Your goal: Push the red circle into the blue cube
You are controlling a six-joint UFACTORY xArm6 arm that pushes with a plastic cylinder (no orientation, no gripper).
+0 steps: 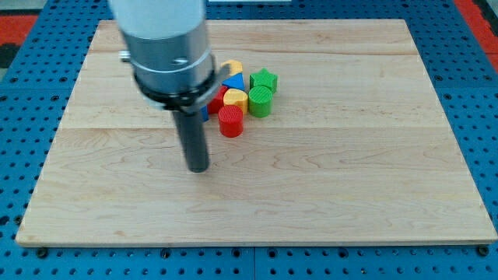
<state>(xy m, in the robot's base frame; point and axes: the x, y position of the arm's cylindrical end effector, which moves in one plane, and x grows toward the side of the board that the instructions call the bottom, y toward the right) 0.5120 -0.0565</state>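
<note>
My tip rests on the table, left of and below the red circle, apart from it. No gripper here. The blue cube hides behind the rod, so pushing starts from the circle's right.

No readable markings

No text, label, brand, number or sign could be read on anything in the camera view.

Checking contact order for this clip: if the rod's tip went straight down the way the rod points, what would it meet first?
Only the wooden board: my tip appears to rest on it already, left of and below the red circle, apparently touching no block.
</note>
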